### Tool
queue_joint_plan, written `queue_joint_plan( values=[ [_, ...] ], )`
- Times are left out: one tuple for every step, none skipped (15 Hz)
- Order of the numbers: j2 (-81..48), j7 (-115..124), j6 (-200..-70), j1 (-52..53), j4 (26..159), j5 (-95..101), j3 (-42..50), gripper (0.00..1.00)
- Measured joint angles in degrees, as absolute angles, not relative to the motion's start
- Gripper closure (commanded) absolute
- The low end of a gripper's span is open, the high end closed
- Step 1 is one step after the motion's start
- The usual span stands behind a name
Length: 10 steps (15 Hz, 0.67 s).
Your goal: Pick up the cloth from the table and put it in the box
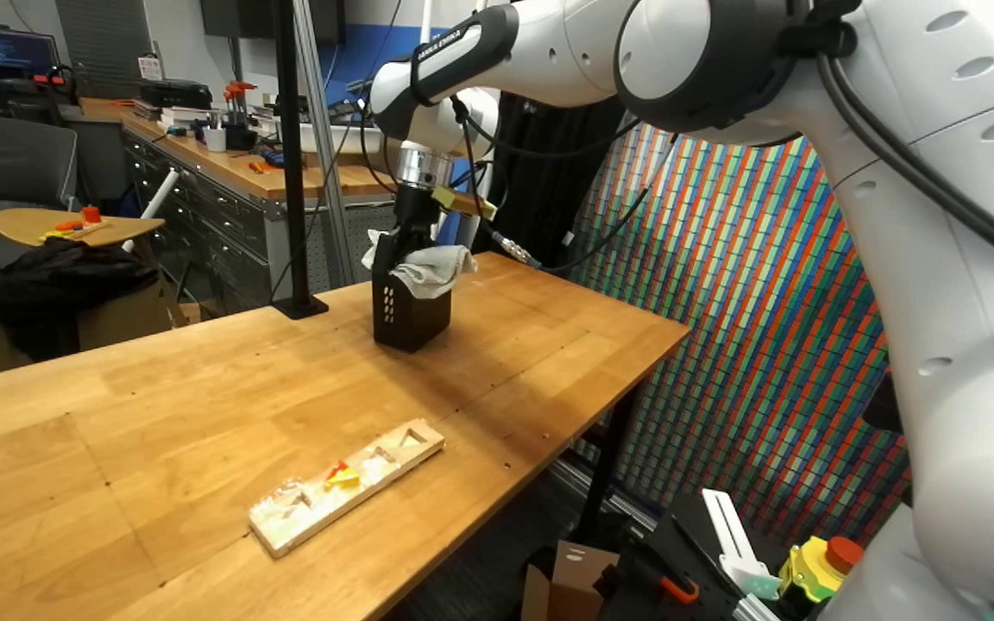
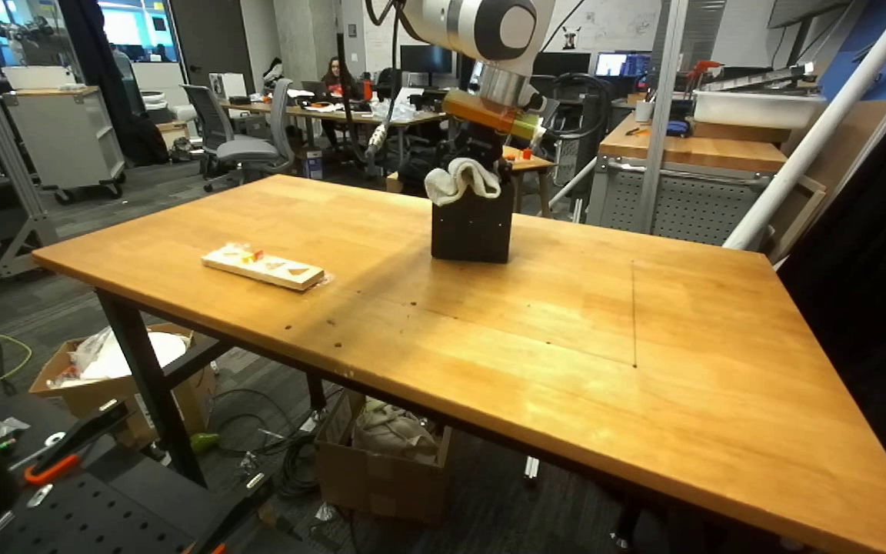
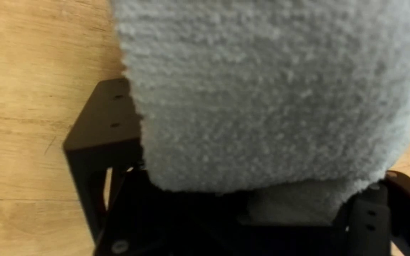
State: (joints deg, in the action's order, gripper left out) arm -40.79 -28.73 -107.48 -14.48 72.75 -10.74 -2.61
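Observation:
The black box (image 1: 411,321) stands upright on the wooden table (image 1: 204,379), near its back edge in an exterior view. Bunched at the box's open top is the pale cloth (image 1: 433,269), with folds hanging over the rim; an exterior view shows a rolled fold of the cloth (image 2: 464,182) above the box (image 2: 471,231). My gripper (image 1: 413,241) points down at the box's mouth, shut on the cloth. Its fingertips are hidden by fabric and box walls. In the wrist view the cloth (image 3: 262,99) fills most of the picture, and a corner of the box (image 3: 101,117) shows at left.
A flat pale wooden strip (image 1: 346,487) with small red and yellow pieces lies on the table, well apart from the box. A dark post (image 1: 290,164) rises from the table's edge near the box. A cable (image 1: 609,233) loops beside the arm.

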Motion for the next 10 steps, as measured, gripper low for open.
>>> queue_joint_plan(
  values=[
    [-40.79, -28.75, -107.52, -14.56, 72.76, -10.92, -2.65, 0.96],
    [-40.79, -28.75, -107.66, -14.60, 72.77, -11.04, -2.68, 0.96],
    [-40.78, -28.75, -107.83, -14.62, 72.78, -11.05, -2.69, 0.96],
    [-40.74, -28.75, -108.09, -14.62, 72.79, -11.05, -2.70, 0.96],
    [-40.67, -28.75, -108.37, -14.62, 72.80, -11.05, -2.70, 0.95],
    [-40.54, -28.75, -108.53, -14.62, 72.83, -11.05, -2.70, 0.97],
    [-40.34, -28.75, -108.65, -14.63, 72.85, -11.05, -2.70, 1.00],
    [-40.18, -28.75, -108.82, -14.64, 72.85, -11.05, -2.69, 0.99],
    [-40.03, -28.75, -109.07, -14.64, 72.88, -11.05, -2.67, 0.97],
    [-39.92, -28.75, -109.43, -14.64, 72.91, -11.05, -2.65, 0.98]
  ],
)
